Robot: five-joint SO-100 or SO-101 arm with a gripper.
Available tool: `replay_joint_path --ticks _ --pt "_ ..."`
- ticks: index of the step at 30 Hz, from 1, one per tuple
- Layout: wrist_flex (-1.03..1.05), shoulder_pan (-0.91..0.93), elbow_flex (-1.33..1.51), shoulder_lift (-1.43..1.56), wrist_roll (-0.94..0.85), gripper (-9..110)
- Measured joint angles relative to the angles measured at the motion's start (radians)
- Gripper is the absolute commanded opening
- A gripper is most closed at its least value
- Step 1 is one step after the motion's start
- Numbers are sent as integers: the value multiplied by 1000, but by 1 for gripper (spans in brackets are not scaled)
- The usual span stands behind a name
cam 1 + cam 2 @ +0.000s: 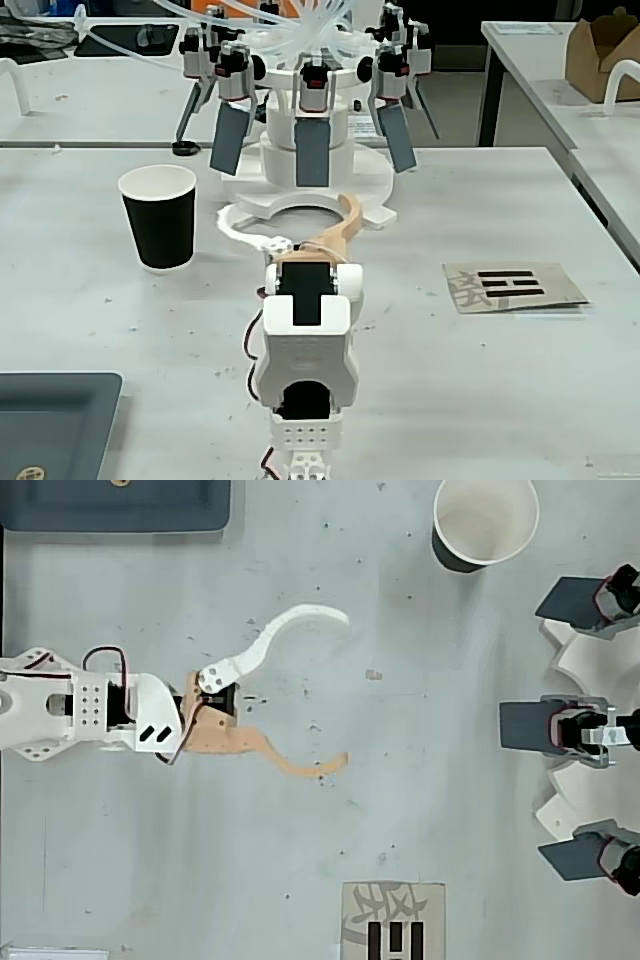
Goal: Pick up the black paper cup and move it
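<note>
The black paper cup [158, 215] stands upright on the grey table, black outside with a white rim and white inside; the overhead view shows it at the top right [485, 520]. My gripper [286, 210] is open, its curved white finger [290, 620] and orange finger [290, 765] spread wide with nothing between them. In the fixed view the cup stands to the left of the white fingertip, clearly apart from it. In the overhead view my gripper [345, 688] lies below and left of the cup.
A white fixture with several dark paddles [310, 130] stands just beyond the gripper, at the right edge in the overhead view [580, 725]. A dark tray [50, 420] sits by the arm's base. A printed cardboard piece [515, 285] lies on the right.
</note>
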Motion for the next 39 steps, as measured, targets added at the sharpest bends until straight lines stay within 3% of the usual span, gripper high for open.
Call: replay_joint_path --ticks 18,39 --pt "-55 -175 48 -2 3 58" --pt "-52 -249 -528 -552 12 56"
